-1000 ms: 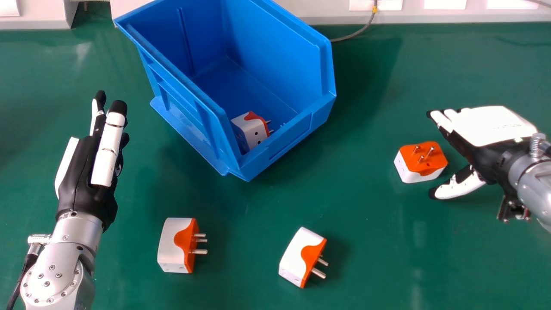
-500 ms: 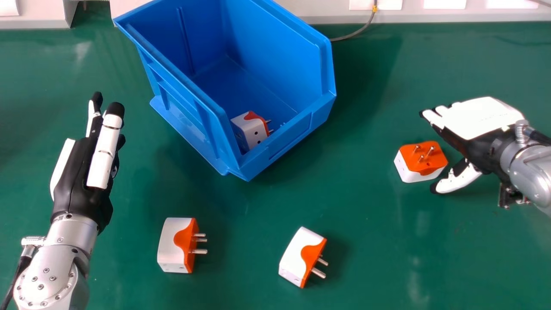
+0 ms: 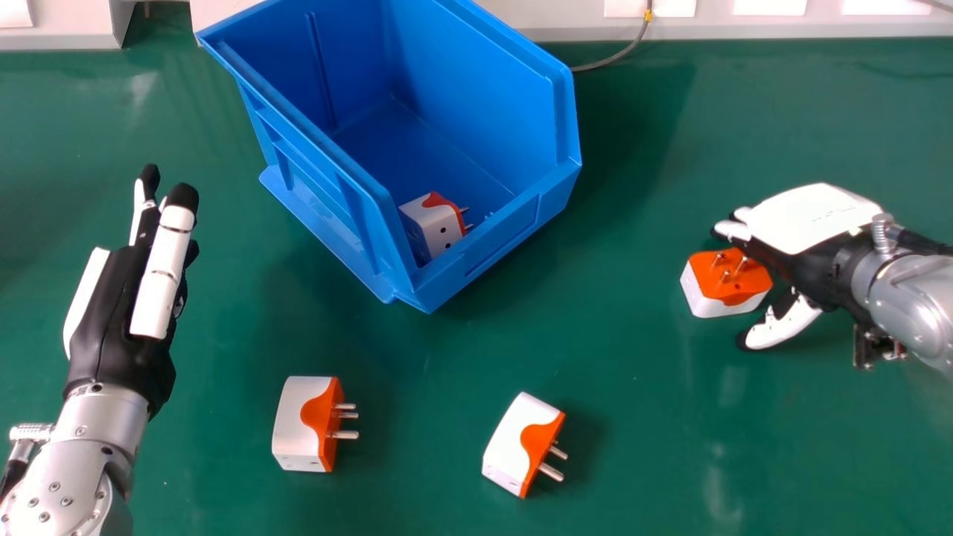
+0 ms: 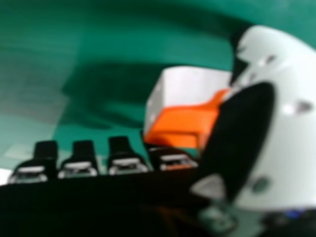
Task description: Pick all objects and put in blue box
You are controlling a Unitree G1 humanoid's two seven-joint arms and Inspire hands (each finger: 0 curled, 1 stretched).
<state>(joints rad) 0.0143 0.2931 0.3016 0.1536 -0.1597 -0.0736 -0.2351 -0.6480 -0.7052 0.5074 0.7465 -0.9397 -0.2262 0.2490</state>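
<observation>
Fingers of the right hand sit close to an orange-and-white adapter.

Green work surface seen, marked by pale streaks of reflected light. Far edge bordered by an off-white structure, interrupted by a dark gap at left. Bright white rectangles set along it. Grey cable laid at the back, fitted with a yellow band.
</observation>
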